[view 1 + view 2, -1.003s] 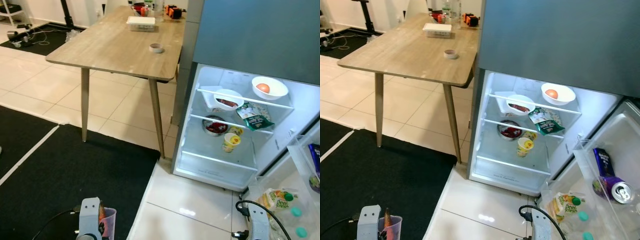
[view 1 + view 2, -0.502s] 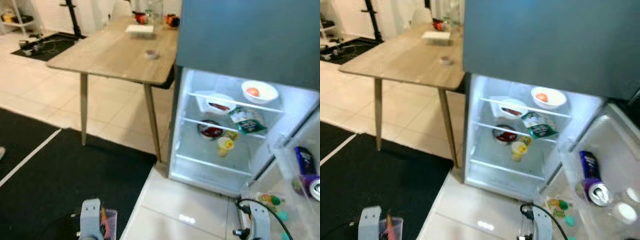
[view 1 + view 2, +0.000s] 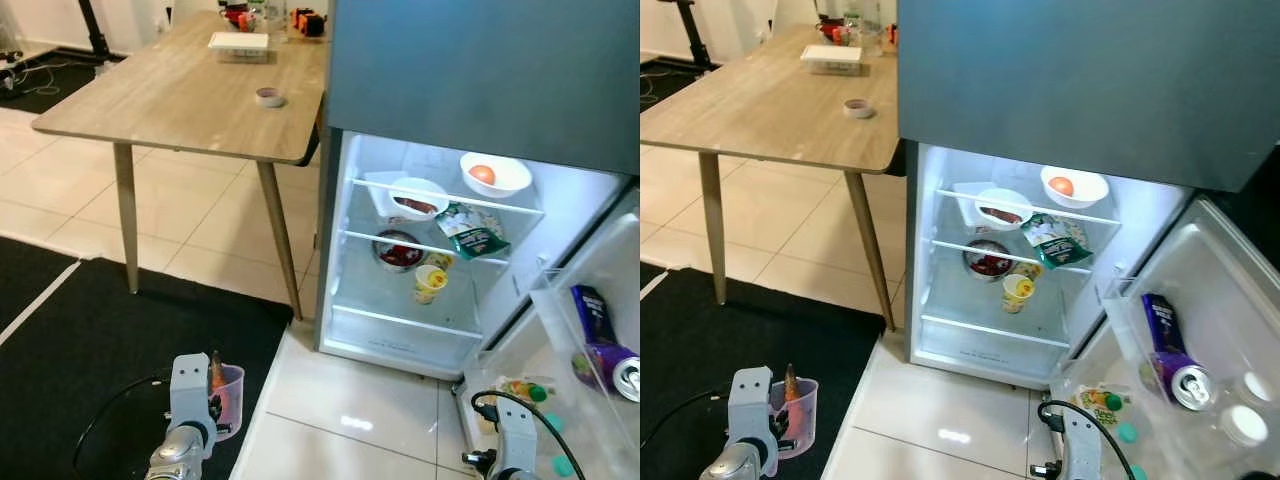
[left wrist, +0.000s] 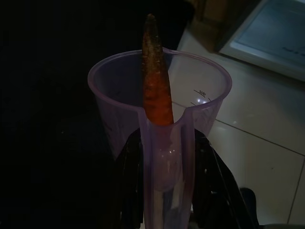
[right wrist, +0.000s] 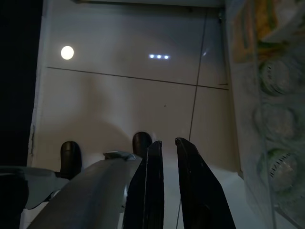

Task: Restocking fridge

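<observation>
We are in the carrying step: our left gripper (image 4: 164, 186) is clamped on the handle of a clear purple measuring cup (image 4: 157, 119) with a carrot (image 4: 156, 71) standing point-up inside it, low at the bottom left of the left eye view, above the black mat (image 3: 110, 340). Our right gripper (image 5: 167, 183) hangs idle at the bottom right over the white tiles, its fingers narrowly apart and holding nothing. The fridge (image 3: 480, 70) stands open in the right half of the frame — bowls, a green packet and a yellow cup sit on its lit shelves, and the bottom shelf (image 3: 400, 320) has free space. As we judge it, the next move calls for closing in on the fridge, then raising the cup level so the carrot stays in — and setting it on free shelf space.
</observation>
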Available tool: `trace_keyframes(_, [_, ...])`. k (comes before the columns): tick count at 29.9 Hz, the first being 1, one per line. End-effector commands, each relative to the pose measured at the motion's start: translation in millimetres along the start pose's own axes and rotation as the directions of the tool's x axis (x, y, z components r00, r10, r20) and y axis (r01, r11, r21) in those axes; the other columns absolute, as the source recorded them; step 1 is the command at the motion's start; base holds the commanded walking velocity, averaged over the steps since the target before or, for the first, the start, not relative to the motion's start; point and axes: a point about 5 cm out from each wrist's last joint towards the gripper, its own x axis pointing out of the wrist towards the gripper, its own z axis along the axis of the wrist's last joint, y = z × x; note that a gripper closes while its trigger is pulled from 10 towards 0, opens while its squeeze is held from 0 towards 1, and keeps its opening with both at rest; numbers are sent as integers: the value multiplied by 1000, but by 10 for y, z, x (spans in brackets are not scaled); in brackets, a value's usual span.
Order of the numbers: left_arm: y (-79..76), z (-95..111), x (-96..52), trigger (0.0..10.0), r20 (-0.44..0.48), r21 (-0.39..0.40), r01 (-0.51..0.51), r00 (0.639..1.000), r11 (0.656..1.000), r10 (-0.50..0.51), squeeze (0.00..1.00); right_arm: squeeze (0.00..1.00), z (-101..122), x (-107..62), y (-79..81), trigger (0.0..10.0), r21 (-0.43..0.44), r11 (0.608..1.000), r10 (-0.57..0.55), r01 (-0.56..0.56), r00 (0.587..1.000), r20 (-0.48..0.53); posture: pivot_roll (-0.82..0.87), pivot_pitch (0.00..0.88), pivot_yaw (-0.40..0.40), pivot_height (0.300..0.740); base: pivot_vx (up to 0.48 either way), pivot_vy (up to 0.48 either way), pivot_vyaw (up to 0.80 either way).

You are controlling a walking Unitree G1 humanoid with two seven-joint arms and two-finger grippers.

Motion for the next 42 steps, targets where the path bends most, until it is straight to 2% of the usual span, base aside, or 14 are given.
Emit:
trace_keyframes(1, [12, 2, -4, 10000, 3, 27, 7, 1000, 1000, -7, 0, 0, -13, -11, -29, 10000, 22, 1000, -12, 12, 1000, 10, 82, 0, -68, 740, 0, 0, 0])
trace_keyframes(5, [-7, -39, -14, 10000, -7, 30, 13, 1000, 999, -13, 0, 0, -29, -15, -35, 10000, 25, 1000, -13, 13, 1000, 6, 82, 0, -68, 740, 0, 0, 0])
trace_keyframes(18, [-6, -123, -41, 10000, -33, 39, 21, 999, 999, -19, 0, 0, -35, -13, -22, 10000, 25, 1000, -6, 6, 1000, 6, 81, 0, -68, 740, 274, 0, 0])
trace_keyframes(23, [8, -213, -74, 10000, -63, 41, 20, 998, 999, -17, 0, 0, -59, -15, -11, 10000, 33, 999, -2, 2, 1000, 2, 82, 0, -66, 740, 331, 0, 0])
trace_keyframes(42, [18, -254, -91, 10000, -77, 53, 27, 997, 998, -23, 0, 0, -76, -15, 2, 10000, 28, 1000, 3, -3, 1000, -2, 84, 0, -64, 740, 340, 0, 0])
